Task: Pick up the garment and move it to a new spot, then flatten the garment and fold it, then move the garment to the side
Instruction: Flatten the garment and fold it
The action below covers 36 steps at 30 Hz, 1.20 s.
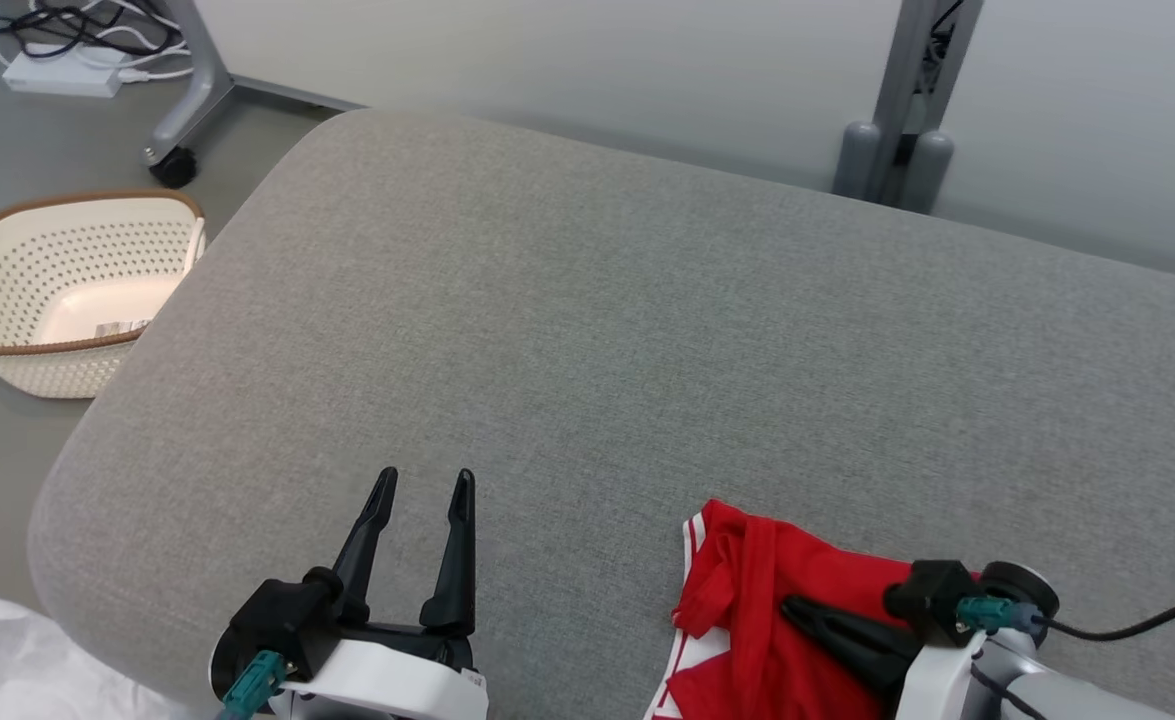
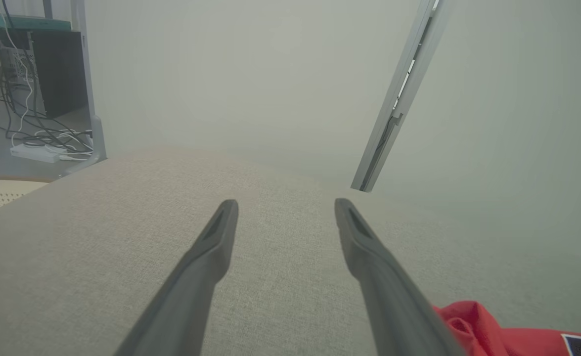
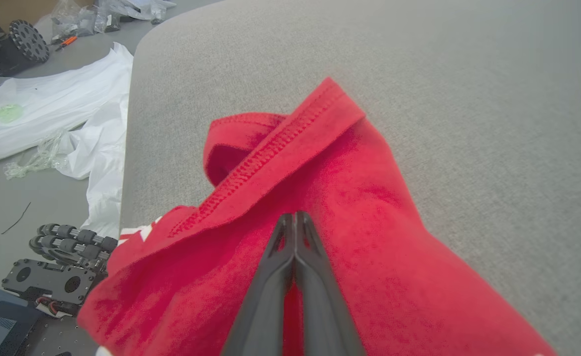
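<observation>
Lettering on the small label (image 1: pixel 122 326) inside the cream perforated basket (image 1: pixel 47 372), set on the floor left of the grey cushioned surface (image 1: pixel 647 330), is too small to be read.

Further right, at the near edge of that surface, the left gripper (image 1: pixel 425 478) is seen with its two dark fingers spread wide apart. In the left wrist view it (image 2: pixel 285 202) is held over bare grey fabric.

To the right again, the garment (image 1: pixel 747 590) is found bunched at the near right edge of the surface, partly hanging over it. It is made of bright red knit. A stitched hem (image 3: pixel 275 148) is folded back over the cloth, white stripes (image 1: pixel 689 545) run along its left side, and white shapes are seen at its near edge. A dark blue patch (image 2: pixel 574 341) edged in white is glimpsed on it in the left wrist view, but nothing on it can be read.

The right gripper (image 1: pixel 790 604) is laid on top of the red cloth, its fingers pressed tightly together and pointed left. Whether any fabric is caught between them cannot be told.
</observation>
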Tool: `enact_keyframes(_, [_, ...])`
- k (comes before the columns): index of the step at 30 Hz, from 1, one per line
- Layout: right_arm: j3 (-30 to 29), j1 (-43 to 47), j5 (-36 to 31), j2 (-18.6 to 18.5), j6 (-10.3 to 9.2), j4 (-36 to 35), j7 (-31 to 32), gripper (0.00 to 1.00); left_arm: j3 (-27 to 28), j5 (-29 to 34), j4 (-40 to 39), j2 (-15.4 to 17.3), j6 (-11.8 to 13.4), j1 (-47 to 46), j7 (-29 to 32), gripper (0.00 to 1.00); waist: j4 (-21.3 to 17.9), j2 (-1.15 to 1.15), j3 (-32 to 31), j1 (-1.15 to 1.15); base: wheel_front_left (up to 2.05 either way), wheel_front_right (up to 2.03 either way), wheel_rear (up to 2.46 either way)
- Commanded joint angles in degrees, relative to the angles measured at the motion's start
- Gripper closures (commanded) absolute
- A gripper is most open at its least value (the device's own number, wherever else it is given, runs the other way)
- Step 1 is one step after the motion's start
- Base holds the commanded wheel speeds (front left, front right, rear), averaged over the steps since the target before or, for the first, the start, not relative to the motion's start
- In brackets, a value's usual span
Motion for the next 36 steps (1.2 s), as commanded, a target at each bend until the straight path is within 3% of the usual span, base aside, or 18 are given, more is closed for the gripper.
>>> enact_keyframes(1, [-0.09,-1.74,0.65,-0.57,0.01,0.65,-0.05,1.0,-0.44,-0.54,-0.58,0.17,0.55,-0.98,-0.17,0.0,2.39,0.0,1.86,0.0,0.0,0.0,0.0])
enact_keyframes(10, [0.76,-6.6,0.94,-2.0,0.01,0.05,-0.05,1.0,-2.07,-1.59,-2.0,0.18,1.99,-1.1,-0.17,0.0,6.33,0.0,4.6,0.0,0.0,0.0,0.0])
enact_keyframes(17, [-0.8,-10.41,0.57,-1.03,0.01,-2.36,-0.04,1.0,-2.52,-1.85,-2.29,0.17,2.7,-1.27,-0.17,0.0,6.99,0.0,4.89,0.0,0.0,0.0,0.0])
enact_keyframes(23, [-3.42,-9.12,-0.1,-0.16,0.01,-1.26,-0.04,1.0,-2.04,-1.76,-1.97,0.18,2.6,-1.32,-0.17,0.0,6.37,0.0,4.07,0.0,0.0,0.0,0.0])
enact_keyframes(30, [0.64,-6.71,2.73,-0.15,0.0,4.04,0.62,1.0,-0.99,-1.21,-1.05,0.18,1.73,-1.16,-0.17,0.0,4.06,0.0,2.12,0.0,0.0,0.0,0.0])
enact_keyframes(36, [0.91,-3.18,1.82,-0.5,0.0,2.56,4.76,1.0,-0.13,-0.8,0.1,0.19,0.79,-1.27,-0.17,0.0,1.48,0.0,-0.22,0.0,0.0,0.0,0.0])
